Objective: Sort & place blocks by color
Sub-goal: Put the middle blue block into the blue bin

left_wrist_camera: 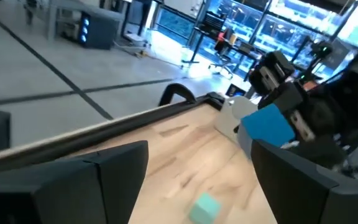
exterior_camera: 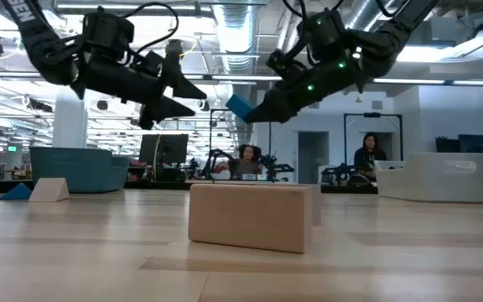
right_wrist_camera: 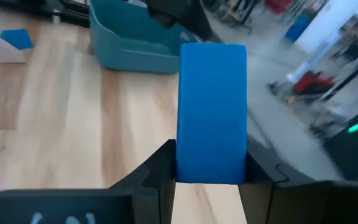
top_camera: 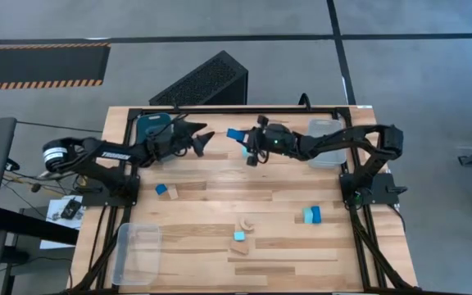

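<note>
One blue block [right_wrist_camera: 211, 112] (long axis along fingers) clamped, right gripper [top_camera: 244, 141].

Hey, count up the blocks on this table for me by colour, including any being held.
Blue blocks: 3, counting the blue block held in the right claw
Cyan blocks: 3
Tan blocks: 3, one arch-shaped
Total: 9

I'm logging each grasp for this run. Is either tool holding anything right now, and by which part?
The right tool grips a dark blue block by its lower end, fingers on opposite sides. The left tool is open and empty.
</note>
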